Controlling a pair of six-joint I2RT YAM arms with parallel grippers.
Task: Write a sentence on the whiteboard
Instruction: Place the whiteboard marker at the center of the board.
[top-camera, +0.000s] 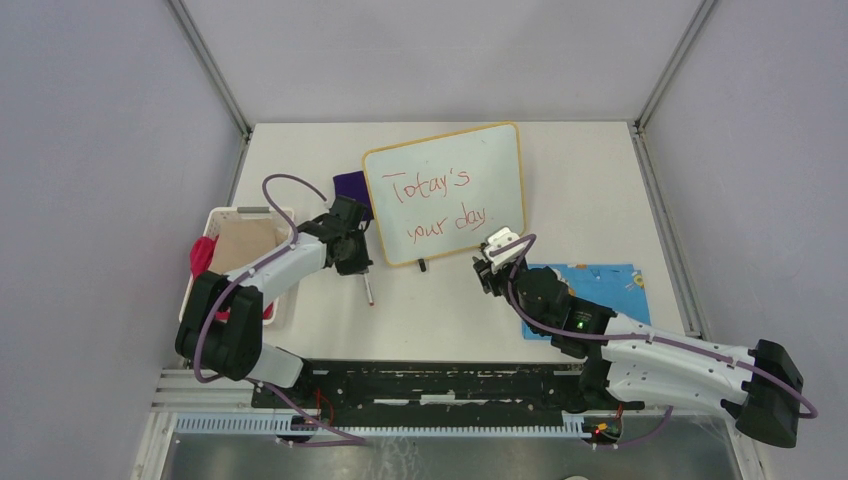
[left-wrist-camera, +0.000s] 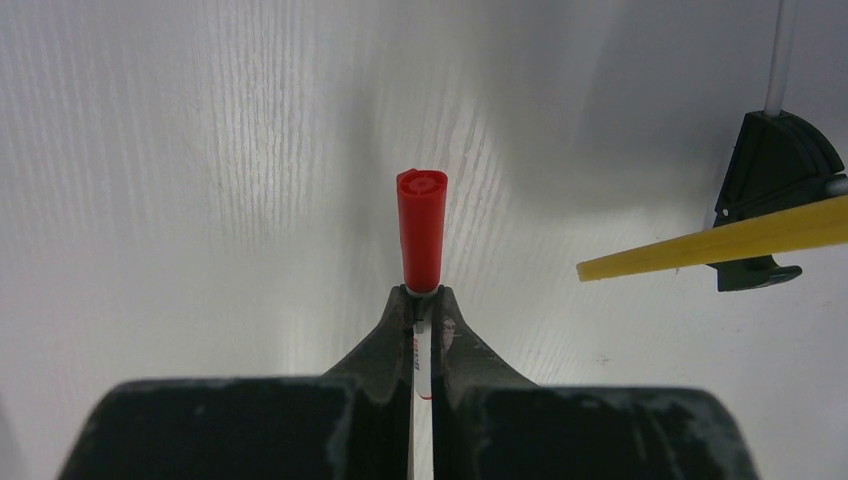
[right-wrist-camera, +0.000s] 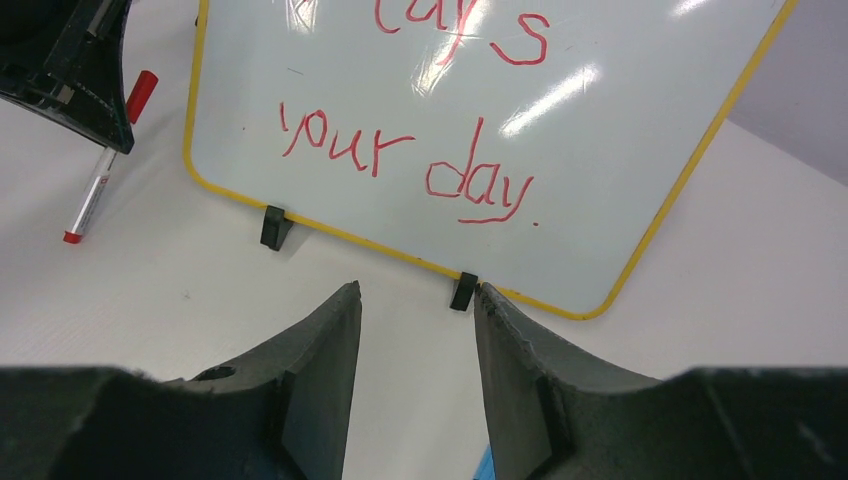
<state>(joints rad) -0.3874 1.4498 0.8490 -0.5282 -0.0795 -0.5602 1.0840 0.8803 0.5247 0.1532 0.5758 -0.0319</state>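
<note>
Red ink fills the whiteboard (top-camera: 492, 160): the sentence (top-camera: 430, 187) reads "Totay's your day" in two lines, and in the right wrist view I see a small dot closing it. So I judge that the writing step is finished, and the step in hand is to put the pen away.

The left claw (left-wrist-camera: 424, 295) is pressed fully together on the white barrel of a red marker (left-wrist-camera: 421, 230), and the red end sticks out past the fingertips. I think this end is the cap, but I am not sure. The right claw (right-wrist-camera: 417, 300) stands about half wide and has nothing between its jaws.

The whiteboard stands tilted on its two black feet, near the middle of the white table (top-camera: 590, 190). Its yellow frame is just beside the left claw, on that claw's right side, and I see a gap between them. The right claw is in front of the lower edge, pointing at one black foot (right-wrist-camera: 463, 292), near it but apart.

For the next move I would take the left arm away from the board and lay the marker down on the table. It calls for a clean path, because a brush against the wet-looking words could smear them, and a push on the frame could tip the board.
</note>
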